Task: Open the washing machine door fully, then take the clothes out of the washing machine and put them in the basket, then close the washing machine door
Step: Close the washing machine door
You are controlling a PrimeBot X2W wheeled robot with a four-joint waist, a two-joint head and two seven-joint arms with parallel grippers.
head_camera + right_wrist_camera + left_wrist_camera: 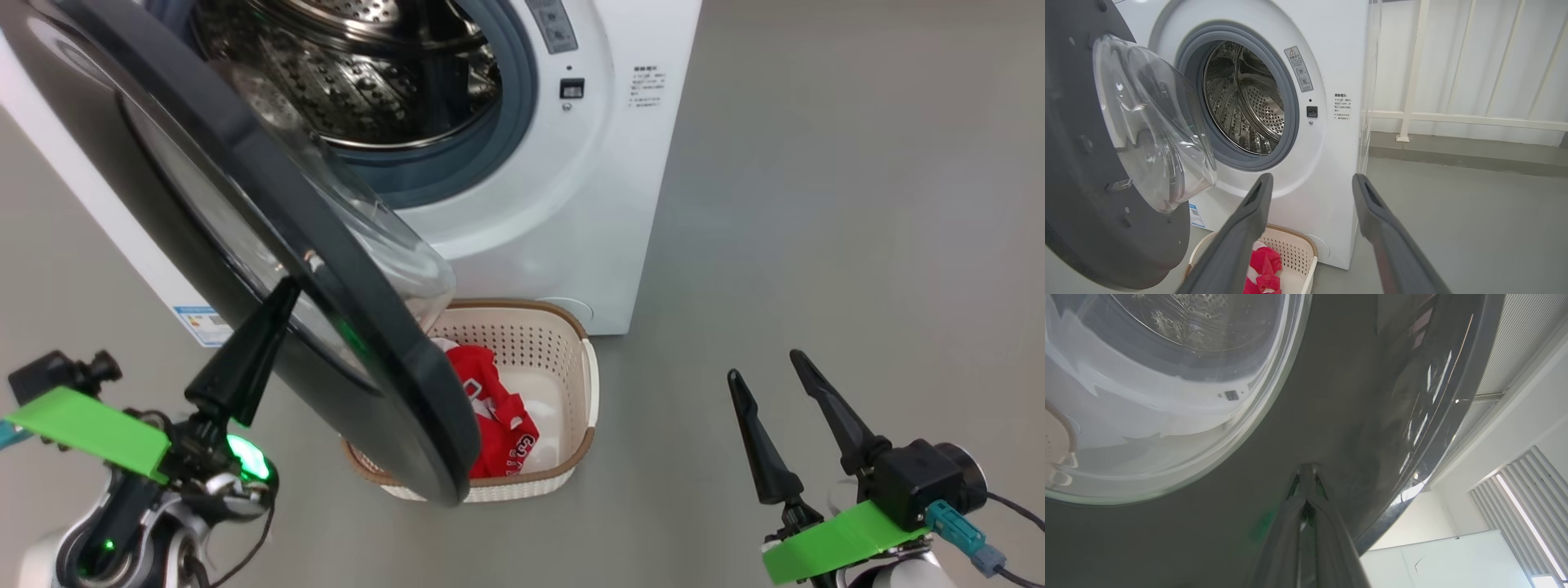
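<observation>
White washer (571, 204) fills twelve o'clock in the head view, and its steel drum (367, 82) looks empty. Door (245, 237) stands half open, slanting from ten o'clock down to six, with its glass bowl (392, 261) hanging over the basket (589, 392), which sits just beside the washer's base. Red clothes (498, 416) lie in the basket, so I'd call this the closing step. Left gripper (282, 298) has its fingers pinched together, holding nothing, with the tip seemingly against the door's glossy outer band outside the window. Push steadily toward one o'clock and follow the door's arc so the tip doesn't skate on the gloss. Check that the lower edge clears the basket rim. Right gripper (766, 366) sits at four o'clock, jaws wide and empty, well clear.
</observation>
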